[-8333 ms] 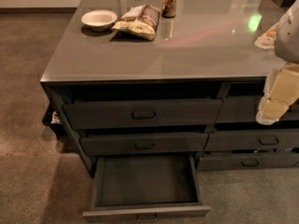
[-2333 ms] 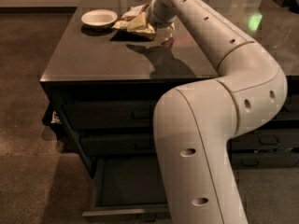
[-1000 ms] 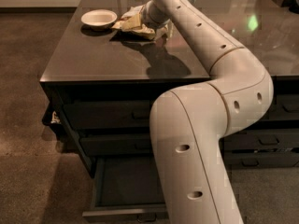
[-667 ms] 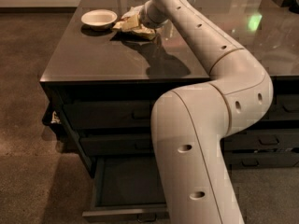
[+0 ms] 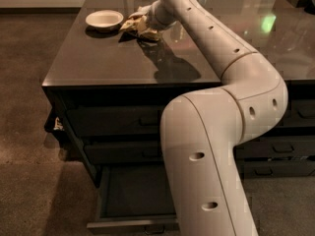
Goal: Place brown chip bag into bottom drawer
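1. Counter (image 5: 108, 58): dark, glossy top over a cabinet of dark grey drawers. Its front edge runs across the middle of the view.
2. Brown chip bag (image 5: 134, 27): crinkled, tan with darker panels. It sits toward the far left part of the counter, well back from the front edge. It still rests on the top and is not raised off it.
3. White bowl (image 5: 104, 19): sits just left of the bag, near it but apart from it. It has no part in the task.
4. Gripper (image 5: 147, 19): at the far end of the arm (image 5: 216, 132), right at the bag's right-hand side and in contact with it or very nearly so. The wrist hides the end of it, so I cannot tell whether it is spread or closed on the bag.
5. Bottom drawer (image 5: 101, 195): lowest of the left column, pulled out below the front left corner of the counter. Its dark interior shows nothing in the visible part, and the arm covers its right side.
6. Upper drawers (image 5: 113, 122): the two above it are closed.
7. Step in hand, as judged: taking hold of the bag. Delivery has not begun.
8. Next move, as judged:
   - Get a secure pinch on the crinkly foil, which may slip or crumple.
   - Lift the bag clear of the bowl.
   - Carry it forward past the front edge and down into the open drawer, avoiding the edge and the closed fronts.
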Controlling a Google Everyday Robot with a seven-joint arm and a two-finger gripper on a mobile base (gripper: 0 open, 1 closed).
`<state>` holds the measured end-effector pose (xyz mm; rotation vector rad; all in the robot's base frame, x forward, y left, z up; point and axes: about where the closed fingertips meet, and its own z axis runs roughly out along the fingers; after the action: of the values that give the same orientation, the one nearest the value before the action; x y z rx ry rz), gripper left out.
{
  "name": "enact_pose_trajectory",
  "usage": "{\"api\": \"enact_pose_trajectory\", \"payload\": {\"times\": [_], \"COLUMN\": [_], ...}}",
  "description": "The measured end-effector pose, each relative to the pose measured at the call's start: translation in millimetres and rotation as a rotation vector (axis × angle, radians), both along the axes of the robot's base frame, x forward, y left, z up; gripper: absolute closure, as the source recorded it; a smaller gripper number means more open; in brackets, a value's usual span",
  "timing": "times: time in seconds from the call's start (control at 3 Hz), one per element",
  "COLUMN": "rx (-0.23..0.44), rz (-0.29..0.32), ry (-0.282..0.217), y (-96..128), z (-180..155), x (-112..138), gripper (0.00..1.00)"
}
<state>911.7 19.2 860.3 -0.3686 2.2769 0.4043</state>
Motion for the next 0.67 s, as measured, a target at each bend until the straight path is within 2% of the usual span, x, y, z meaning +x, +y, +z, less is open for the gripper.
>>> {"api": "enact_pose_trajectory", "payload": {"times": [0.33, 0.67], "rx": [0.0, 0.007], "rz": [0.0, -0.009], "ry": [0.002, -0.008], "y": [0.0, -5.9], "z": [-0.8, 3.6], "x": [-0.3, -3.2], "gripper": [0.89, 1.0]}}
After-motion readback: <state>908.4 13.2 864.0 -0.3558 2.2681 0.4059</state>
